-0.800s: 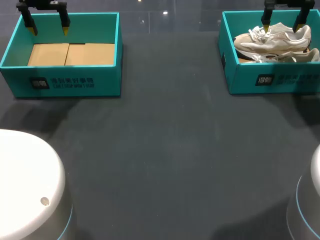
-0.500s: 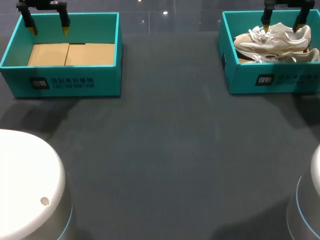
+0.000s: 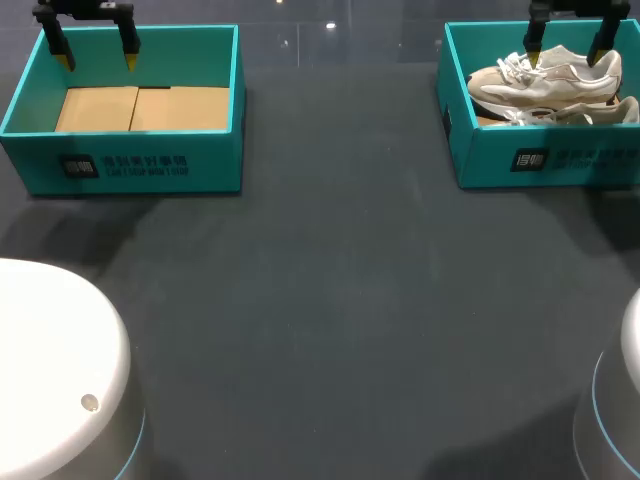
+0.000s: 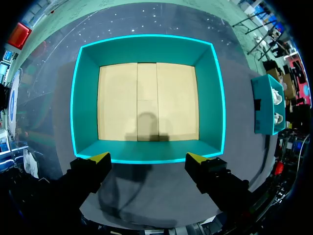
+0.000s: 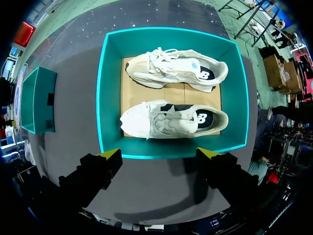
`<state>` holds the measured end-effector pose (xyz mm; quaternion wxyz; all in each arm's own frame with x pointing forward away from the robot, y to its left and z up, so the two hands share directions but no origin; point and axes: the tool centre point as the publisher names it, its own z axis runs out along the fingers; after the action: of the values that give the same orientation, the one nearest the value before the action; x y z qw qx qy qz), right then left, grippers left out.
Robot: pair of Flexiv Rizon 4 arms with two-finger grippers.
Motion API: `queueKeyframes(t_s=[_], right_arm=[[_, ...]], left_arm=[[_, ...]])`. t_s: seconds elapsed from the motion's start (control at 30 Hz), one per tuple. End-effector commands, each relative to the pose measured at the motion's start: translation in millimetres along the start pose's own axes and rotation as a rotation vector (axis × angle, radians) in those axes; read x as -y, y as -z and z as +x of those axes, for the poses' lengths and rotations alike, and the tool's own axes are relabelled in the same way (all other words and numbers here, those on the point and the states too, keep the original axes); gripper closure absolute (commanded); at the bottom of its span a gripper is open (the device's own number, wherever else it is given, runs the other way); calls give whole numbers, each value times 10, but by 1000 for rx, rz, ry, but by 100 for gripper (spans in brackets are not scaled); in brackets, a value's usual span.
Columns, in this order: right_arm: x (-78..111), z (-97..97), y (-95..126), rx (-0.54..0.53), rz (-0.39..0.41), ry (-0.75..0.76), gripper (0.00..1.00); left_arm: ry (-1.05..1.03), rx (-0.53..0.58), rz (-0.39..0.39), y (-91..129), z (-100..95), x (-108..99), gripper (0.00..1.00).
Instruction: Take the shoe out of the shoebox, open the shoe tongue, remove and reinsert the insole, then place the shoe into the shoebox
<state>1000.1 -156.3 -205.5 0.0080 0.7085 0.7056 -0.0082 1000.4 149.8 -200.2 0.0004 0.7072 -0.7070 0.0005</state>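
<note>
Teal shoebox (image 3: 540, 160) on table (image 3: 330, 300) right side, two white shoes (image 5: 171, 120) side by side inside, right pincer (image 5: 160, 155) spread wide above it, left pincer (image 4: 147, 157) spread wide above second teal box (image 3: 140, 165), cardboard floor (image 4: 146, 100).

Light falls evenly from overhead, and the dark grey matte surface (image 3: 330, 300) takes it without glare. Under the left gripper (image 4: 148, 157) a soft-edged shadow lies on the surface. Ahead of this gripper a paler shadow sits on the tan cardboard floor (image 4: 146, 98) of the empty teal box (image 4: 85, 98). That box's rim catches the light as a bright cyan line. Under the right gripper (image 5: 166, 154) a similar soft shadow darkens the surface just before the second teal box (image 5: 110, 98), whose near inner wall is shaded. The pair of white lace-up shoes (image 5: 171, 120) inside is brightly lit, and its laces and seams still show.
</note>
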Motion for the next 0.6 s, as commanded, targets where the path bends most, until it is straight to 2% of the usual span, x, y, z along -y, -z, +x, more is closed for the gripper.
queueKeyframes(t_s=[0.03,0.13,0.6], right_arm=[[30,-67,-22,-1,-2,-1,0],[50,-129,-35,4,-6,-7,0],[98,-660,-159,81,-35,-86,0]], left_arm=[[0,1,0,2,0,-1,0],[0,1,0,2,0,-1,0],[0,1,0,2,0,-1,0]])
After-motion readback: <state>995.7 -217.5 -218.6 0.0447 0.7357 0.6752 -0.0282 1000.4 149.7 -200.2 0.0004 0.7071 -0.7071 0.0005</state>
